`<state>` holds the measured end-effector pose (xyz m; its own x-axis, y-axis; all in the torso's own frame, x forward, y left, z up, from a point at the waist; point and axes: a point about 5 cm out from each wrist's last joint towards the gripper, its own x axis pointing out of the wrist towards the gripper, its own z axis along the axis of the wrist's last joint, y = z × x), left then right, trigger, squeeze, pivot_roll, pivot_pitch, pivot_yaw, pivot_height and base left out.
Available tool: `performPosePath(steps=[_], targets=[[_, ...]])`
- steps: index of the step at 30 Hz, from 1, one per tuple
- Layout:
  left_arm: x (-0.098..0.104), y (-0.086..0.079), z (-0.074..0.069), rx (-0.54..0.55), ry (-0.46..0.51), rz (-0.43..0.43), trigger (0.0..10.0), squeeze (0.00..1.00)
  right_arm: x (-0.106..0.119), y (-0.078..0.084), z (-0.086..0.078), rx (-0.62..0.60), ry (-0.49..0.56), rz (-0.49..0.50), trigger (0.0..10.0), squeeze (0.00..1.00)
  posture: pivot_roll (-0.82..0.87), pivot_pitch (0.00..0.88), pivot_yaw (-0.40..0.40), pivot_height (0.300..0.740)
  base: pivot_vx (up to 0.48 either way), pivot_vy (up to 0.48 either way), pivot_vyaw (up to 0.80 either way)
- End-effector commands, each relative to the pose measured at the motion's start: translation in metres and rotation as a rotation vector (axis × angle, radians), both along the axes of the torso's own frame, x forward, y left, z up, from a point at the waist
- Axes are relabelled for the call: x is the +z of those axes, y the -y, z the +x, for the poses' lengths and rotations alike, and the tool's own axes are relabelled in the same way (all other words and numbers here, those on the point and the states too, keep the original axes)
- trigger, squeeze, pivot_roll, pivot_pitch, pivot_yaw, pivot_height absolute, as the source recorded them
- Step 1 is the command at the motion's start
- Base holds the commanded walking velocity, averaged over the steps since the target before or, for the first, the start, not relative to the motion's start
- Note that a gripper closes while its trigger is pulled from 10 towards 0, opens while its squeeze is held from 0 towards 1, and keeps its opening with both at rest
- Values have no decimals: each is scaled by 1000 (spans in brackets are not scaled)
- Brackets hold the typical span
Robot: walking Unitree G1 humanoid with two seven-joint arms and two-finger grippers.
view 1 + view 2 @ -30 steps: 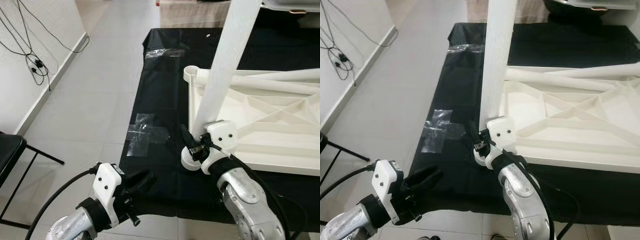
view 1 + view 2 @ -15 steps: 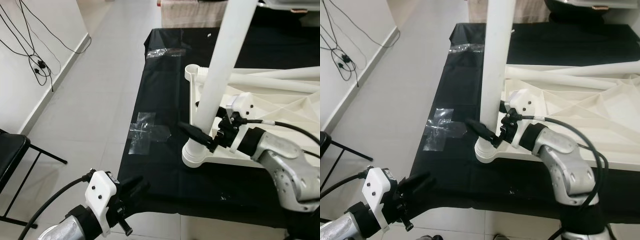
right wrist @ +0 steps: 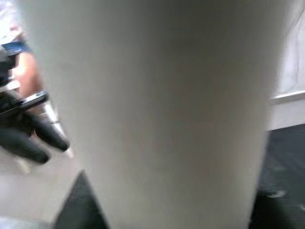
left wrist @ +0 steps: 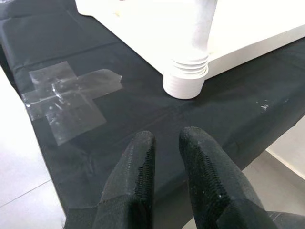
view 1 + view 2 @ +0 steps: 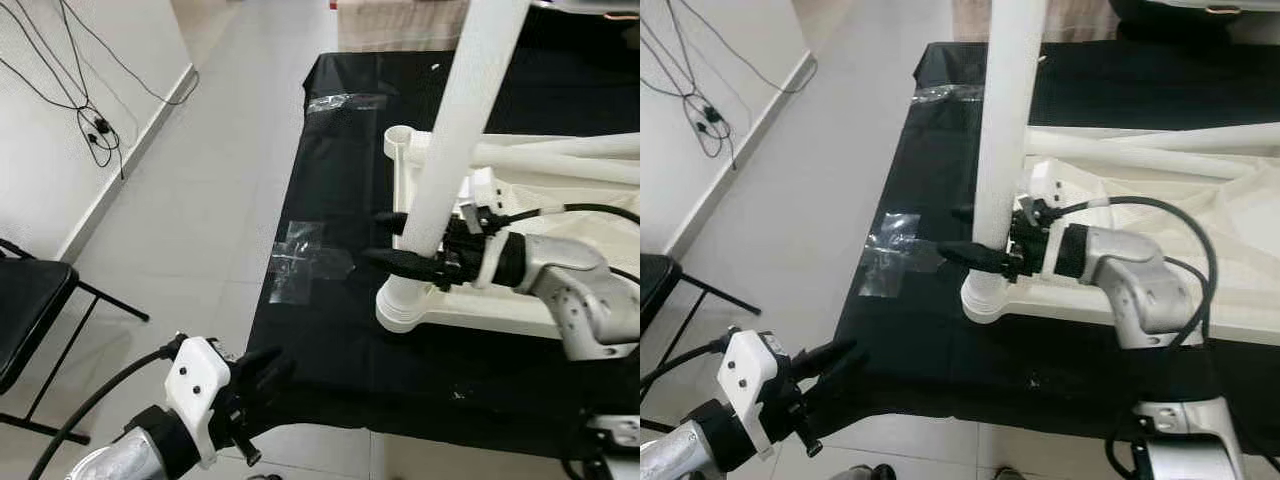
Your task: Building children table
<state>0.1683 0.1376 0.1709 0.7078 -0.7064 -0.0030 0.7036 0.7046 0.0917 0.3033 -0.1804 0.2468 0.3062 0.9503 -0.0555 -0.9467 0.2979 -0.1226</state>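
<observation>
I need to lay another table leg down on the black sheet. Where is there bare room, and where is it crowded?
Free: the black sheet between the taped cross and the near edge, and the strip beyond the tape. Crowded: around the upright white leg, where the right gripper straddles it, and the upturned tabletop.

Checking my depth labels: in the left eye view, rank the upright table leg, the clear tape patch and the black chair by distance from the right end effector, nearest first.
1. Upright table leg, between the right end effector's fingers.
2. Clear tape patch, on the black cloth to its left.
3. Black chair, far left on the floor.
</observation>
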Motion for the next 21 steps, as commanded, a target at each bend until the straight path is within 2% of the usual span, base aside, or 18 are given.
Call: performPosePath(steps=[1,5,8,9,11,12,13,14,15,16,20,21], targets=[[0,-1,-2,-7,-15,13,10000,0,-5,3,-3,40,-40,2,0,0,95,225,58,740,0,0,0],[-1,0,-2,-12,-16,13,10000,0,-9,6,-7,30,-38,-18,0,0,89,216,57,740,0,0,0],[-2,0,0,-15,-17,14,10000,0,-23,3,-17,-97,-14,-43,0,0,78,211,49,740,0,0,0],[-2,0,0,-15,-17,14,10000,0,-23,3,-17,-97,-14,-43,0,0,78,211,49,740,0,0,0],[-2,-1,1,-15,-15,18,10000,0,-38,-10,-24,-284,1,-11,0,0,74,205,45,740,0,0,0],[-3,-2,2,-15,-15,20,10000,0,-55,-12,-18,-702,67,-94,0,0,71,203,50,740,0,0,0],[-3,-2,2,-15,-15,20,10000,0,-55,-12,-18,-702,67,-94,0,0,71,203,50,740,0,0,0],[-3,-3,3,-15,-15,21,10000,0,-74,-26,-37,-883,61,-137,0,0,51,204,56,740,0,0,0],[-3,-3,4,-15,-16,20,10000,0,-83,-35,-52,-998,100,-183,0,0,50,198,71,740,0,0,0],[-4,-3,6,-17,-16,21,10000,0,-91,-44,-63,-1031,50,-172,0,0,48,193,72,740,0,0,0],[-4,-1,7,-24,-14,22,10000,0,-92,-49,-65,-1016,23,-151,0,0,49,187,74,740,0,0,0],[-4,0,8,-29,-12,21,10000,0,-90,-51,-60,-1012,19,-132,0,0,51,187,74,740,0,0,0]])
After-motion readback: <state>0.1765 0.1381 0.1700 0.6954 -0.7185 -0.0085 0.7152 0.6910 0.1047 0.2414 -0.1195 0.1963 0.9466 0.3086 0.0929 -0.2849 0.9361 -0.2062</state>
